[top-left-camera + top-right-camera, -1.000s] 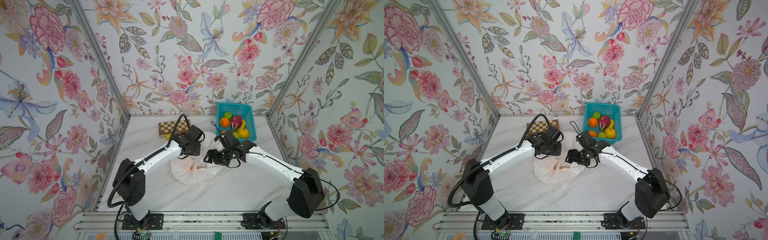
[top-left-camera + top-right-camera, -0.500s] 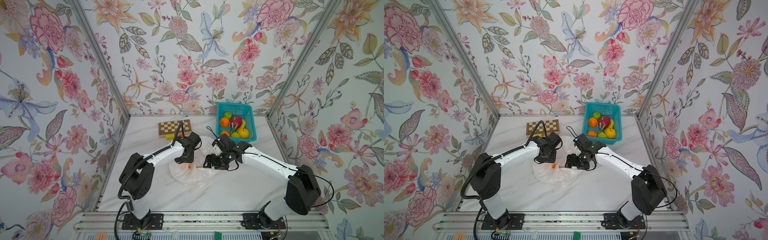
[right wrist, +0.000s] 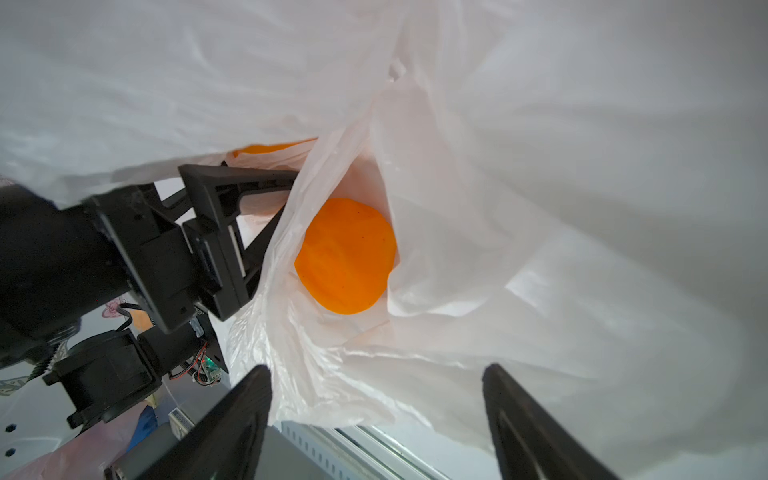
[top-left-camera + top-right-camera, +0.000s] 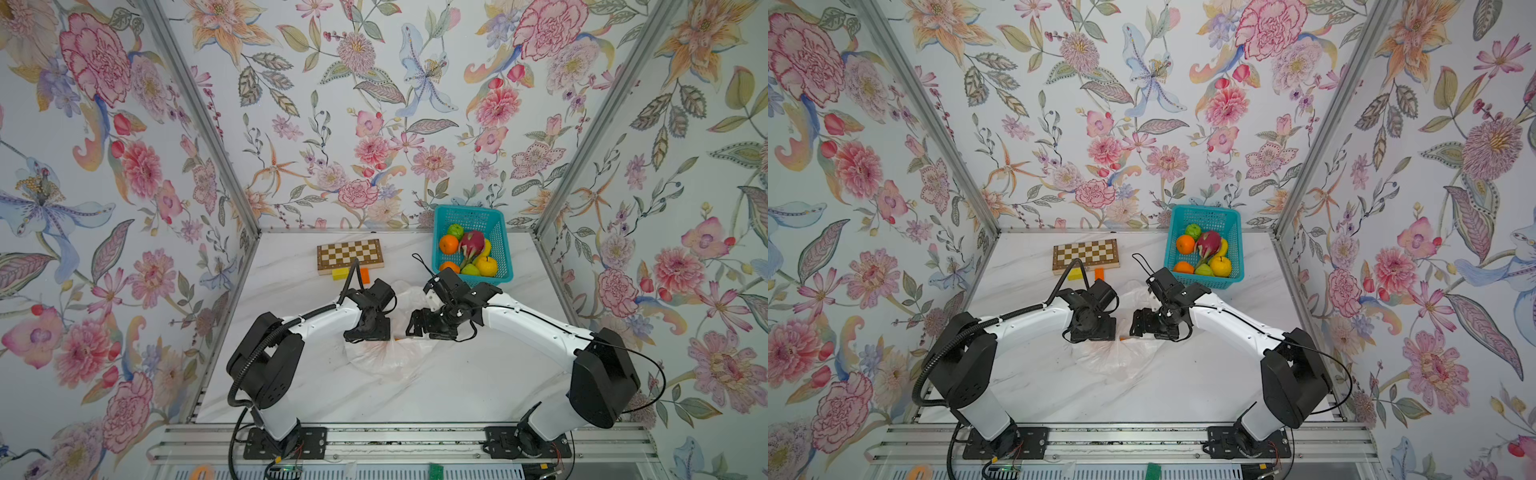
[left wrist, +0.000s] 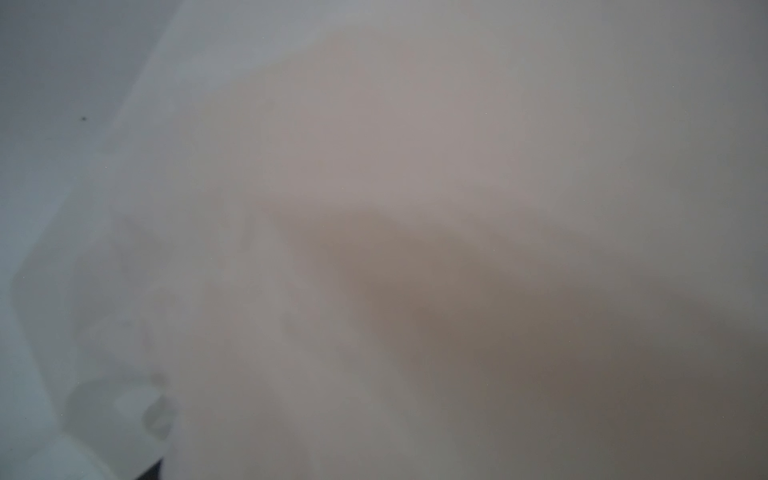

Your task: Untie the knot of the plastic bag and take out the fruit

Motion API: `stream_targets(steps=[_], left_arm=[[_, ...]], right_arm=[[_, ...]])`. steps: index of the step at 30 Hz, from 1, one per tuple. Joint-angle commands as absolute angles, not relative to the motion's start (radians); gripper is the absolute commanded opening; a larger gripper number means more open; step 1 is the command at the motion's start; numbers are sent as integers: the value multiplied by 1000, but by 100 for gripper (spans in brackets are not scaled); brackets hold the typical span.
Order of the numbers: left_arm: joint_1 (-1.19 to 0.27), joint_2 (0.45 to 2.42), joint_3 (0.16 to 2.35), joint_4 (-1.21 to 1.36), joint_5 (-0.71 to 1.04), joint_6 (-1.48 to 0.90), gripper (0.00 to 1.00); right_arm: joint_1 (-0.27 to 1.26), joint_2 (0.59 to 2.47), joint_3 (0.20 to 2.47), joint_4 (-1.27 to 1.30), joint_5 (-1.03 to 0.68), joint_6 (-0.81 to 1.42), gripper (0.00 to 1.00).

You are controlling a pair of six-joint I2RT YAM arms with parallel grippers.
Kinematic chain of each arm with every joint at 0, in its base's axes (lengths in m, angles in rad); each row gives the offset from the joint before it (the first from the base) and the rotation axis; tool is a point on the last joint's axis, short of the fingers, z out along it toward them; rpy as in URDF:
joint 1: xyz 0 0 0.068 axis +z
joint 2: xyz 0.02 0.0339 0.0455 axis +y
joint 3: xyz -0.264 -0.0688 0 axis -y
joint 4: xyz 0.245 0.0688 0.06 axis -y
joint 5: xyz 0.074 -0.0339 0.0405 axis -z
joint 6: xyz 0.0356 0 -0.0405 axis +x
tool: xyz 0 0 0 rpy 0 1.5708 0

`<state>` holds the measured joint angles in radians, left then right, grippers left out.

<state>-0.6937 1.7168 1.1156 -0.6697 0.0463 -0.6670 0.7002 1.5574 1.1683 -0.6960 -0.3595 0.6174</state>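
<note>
The plastic bag (image 4: 384, 353) lies crumpled at the table's middle, shown in both top views (image 4: 1115, 355). Its mouth gapes in the right wrist view (image 3: 457, 174), with one orange fruit (image 3: 345, 257) inside. The knot is out of view. My left gripper (image 4: 372, 334) is low at the bag's left edge, and its black fingers (image 3: 241, 183) stand apart at the mouth. Plastic blurs the left wrist view (image 5: 374, 166) entirely. My right gripper (image 3: 376, 374) is open just outside the bag's right side (image 4: 417, 326), holding nothing. More fruit (image 4: 472, 243) fills the teal basket (image 4: 469, 214).
A chessboard (image 4: 350, 255) lies at the back, with a yellow block (image 4: 340, 273) and an orange block (image 4: 364, 274) in front of it. The basket (image 4: 1208, 212) stands in the back right corner. Flowered walls close in three sides.
The left gripper has come down and toward the front, onto the bag. The left gripper's jaws have spread, and the bag has sagged flatter on the table.
</note>
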Motion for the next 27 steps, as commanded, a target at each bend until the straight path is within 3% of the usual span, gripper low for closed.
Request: stream_targets(steps=[1,4,10,19,27], left_arm=[[-684,1736,1073,-628,88,-667,84],[-682,1754,1066,-606,119,-655,76],[-681,1741,1068,-590,121,-615,48],[-682,1618,1019,-404,194,-428,40],[-682,1509,952,-259,236,-326,36]], right_arm=[[705,1569,1182,-733,-356,610,81],[705,1566,1187,-737,-346,612,82],[694,1541,1215,-739,-346,642,82],[644,1556,1346,-711,-446,712,85],[623,1580,1310,-557,-525,821,82]])
